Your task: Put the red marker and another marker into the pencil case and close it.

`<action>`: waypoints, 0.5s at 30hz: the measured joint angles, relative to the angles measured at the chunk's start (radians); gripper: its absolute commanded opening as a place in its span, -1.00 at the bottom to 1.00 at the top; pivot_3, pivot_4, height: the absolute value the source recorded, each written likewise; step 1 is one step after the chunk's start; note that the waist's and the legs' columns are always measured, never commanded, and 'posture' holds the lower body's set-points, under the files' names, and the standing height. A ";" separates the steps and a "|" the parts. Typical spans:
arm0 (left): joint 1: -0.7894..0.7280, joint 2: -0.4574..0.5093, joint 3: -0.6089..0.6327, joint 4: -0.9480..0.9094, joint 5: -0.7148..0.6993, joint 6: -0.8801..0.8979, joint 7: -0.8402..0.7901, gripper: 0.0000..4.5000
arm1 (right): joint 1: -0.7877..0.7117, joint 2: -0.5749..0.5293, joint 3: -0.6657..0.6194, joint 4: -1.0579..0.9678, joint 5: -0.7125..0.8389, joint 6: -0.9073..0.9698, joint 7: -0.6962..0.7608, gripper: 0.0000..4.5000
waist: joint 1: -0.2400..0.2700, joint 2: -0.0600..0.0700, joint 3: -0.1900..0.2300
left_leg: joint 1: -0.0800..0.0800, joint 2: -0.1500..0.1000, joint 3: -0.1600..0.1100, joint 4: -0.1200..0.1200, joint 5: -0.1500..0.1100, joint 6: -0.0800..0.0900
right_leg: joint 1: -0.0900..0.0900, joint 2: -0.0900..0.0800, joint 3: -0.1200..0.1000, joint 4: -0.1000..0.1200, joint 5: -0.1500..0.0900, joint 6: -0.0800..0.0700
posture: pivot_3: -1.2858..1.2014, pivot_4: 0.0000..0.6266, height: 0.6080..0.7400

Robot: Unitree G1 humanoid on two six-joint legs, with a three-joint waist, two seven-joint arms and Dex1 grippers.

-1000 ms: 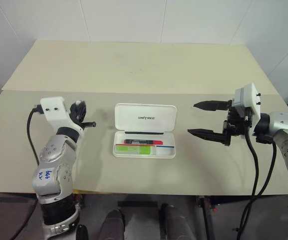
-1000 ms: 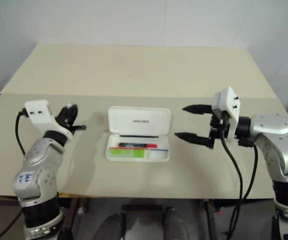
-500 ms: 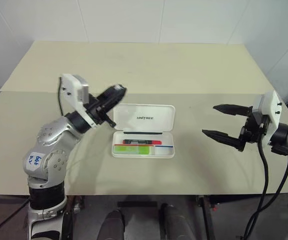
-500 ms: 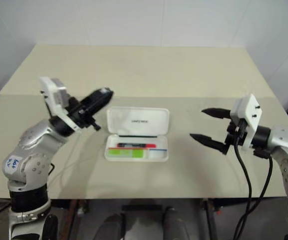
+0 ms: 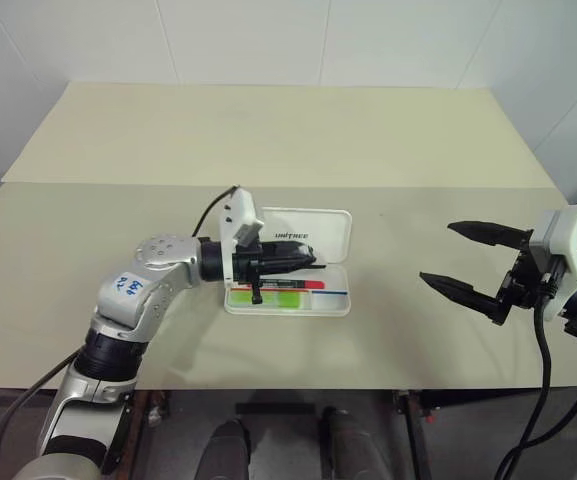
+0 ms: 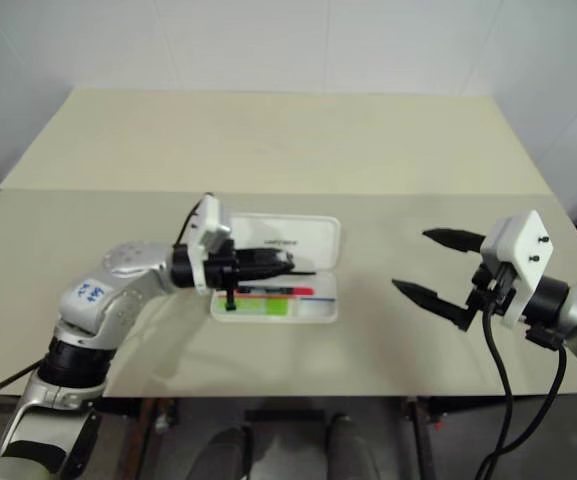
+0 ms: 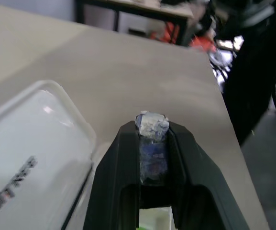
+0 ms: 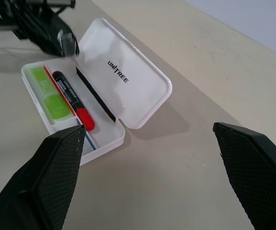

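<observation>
The white pencil case [image 5: 332,305] lies open in the middle of the table, its lid [image 5: 318,227] tilted back. Inside lie the red marker [image 5: 290,284], black-barrelled with red ends, and the light green marker [image 5: 266,298] in front of it; the right wrist view shows the same red marker [image 8: 73,100] and green marker [image 8: 50,96]. My left gripper [image 5: 310,262] is shut and empty. It points right, low over the tray's back edge and just in front of the lid. My right gripper [image 5: 439,253] hangs open well to the right of the case, holding nothing.
The beige table [image 5: 268,140] stretches far behind the case, with a seam across it just behind the lid. Its front edge [image 5: 368,388] runs close below the case. White walls stand behind and to the right.
My left arm has swung right from beside the case until its shut gripper lies over the tray, pointing right. My right gripper has drawn back to the right, still open.
</observation>
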 measured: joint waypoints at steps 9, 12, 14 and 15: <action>-0.030 -0.103 -0.132 0.155 0.142 -0.135 -0.061 -0.85 | 0.034 0.000 -0.007 -0.054 0.040 0.025 -0.046 1.00 | 0.002 0.000 0.000 | 0.000 0.000 0.000 0.000 0.000 0.000 | 0.000 0.000 0.000 0.000 0.001 0.001 | 0.03 -0.52 1.00; -0.029 -0.116 -0.169 0.166 0.185 -0.162 -0.069 -0.85 | 0.041 0.000 -0.007 -0.073 0.057 0.033 -0.068 1.00 | 0.001 0.000 0.000 | 0.000 0.000 0.000 0.000 0.000 0.000 | 0.000 0.000 0.000 0.000 0.001 0.002 | 0.03 -0.52 1.00; -0.028 -0.118 -0.178 0.175 0.211 -0.180 -0.074 -0.85 | 0.046 0.001 -0.007 -0.084 0.064 0.042 -0.080 1.00 | 0.002 0.000 0.000 | 0.000 0.000 0.000 0.000 0.000 0.000 | 0.000 0.000 0.000 0.000 0.001 0.002 | 0.03 -0.52 1.00; -0.028 -0.121 -0.178 0.186 0.216 -0.186 -0.076 -0.85 | 0.047 0.001 -0.007 -0.089 0.065 0.043 -0.085 1.00 | 0.002 0.000 0.000 | 0.000 0.000 0.000 0.000 0.000 0.000 | 0.000 0.000 0.000 0.000 0.001 0.001 | 0.03 -0.52 1.00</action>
